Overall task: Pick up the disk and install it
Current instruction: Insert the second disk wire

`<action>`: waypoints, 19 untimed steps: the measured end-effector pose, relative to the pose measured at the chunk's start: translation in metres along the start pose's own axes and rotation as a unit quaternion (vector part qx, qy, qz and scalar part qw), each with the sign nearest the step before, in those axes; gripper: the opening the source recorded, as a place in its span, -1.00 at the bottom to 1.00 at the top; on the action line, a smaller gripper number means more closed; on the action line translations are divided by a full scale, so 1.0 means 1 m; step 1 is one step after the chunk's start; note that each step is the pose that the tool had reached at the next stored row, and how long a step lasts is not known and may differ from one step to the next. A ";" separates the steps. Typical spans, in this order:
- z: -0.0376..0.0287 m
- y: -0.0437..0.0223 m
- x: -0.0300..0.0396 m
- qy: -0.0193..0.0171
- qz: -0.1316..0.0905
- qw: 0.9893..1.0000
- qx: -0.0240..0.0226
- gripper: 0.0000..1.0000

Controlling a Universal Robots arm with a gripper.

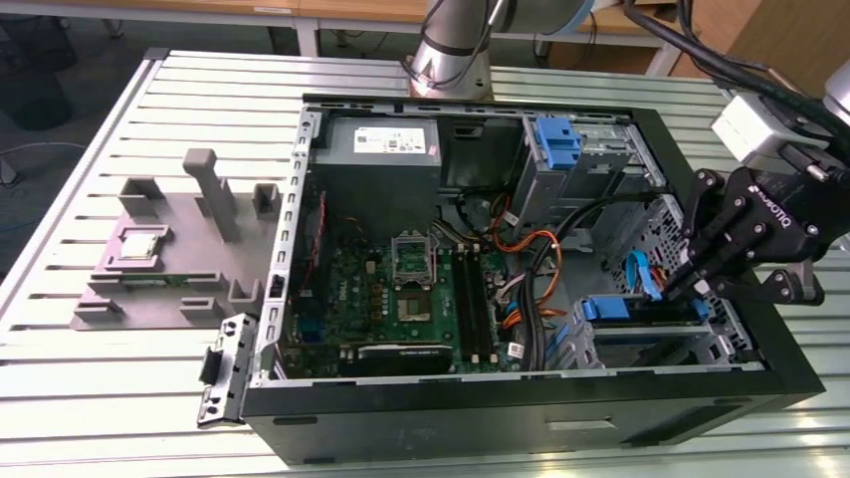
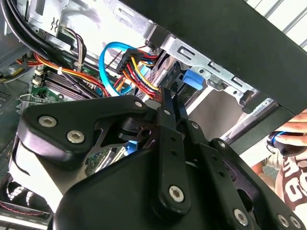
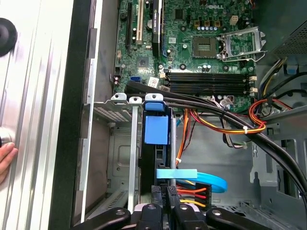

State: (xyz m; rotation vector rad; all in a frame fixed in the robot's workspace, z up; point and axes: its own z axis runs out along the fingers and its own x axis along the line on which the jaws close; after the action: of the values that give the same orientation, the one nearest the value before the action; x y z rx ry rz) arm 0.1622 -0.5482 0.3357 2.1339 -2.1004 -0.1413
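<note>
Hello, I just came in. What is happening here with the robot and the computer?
A robot arm is working inside an open computer case that lies on a slatted metal table. Its gripper is down at the drive cage in the case's corner on the exterior view's right, close to the disk, which stands edge-on in its blue bracket in the cage slot. Coloured cables are plugged in beside the fingertips. A person's hand rests at the table edge.

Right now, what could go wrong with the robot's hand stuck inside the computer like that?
The gripper is down in the drive cage with the disk standing on edge in its slot, so a crooked push might jam the blue bracket against the metal cage. The orange and yellow cables lie right beside the fingers and could get snagged or pinched. A person's hand rests by the case, close to the moving arm.
</note>
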 end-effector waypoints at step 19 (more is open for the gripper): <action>0.0064 -0.0011 -0.0002 0.001 0.000 1.000 0.000 -0.67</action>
State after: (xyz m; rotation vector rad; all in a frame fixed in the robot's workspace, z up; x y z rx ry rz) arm 0.1622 -0.5482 0.3293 2.1335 -2.0999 -0.1399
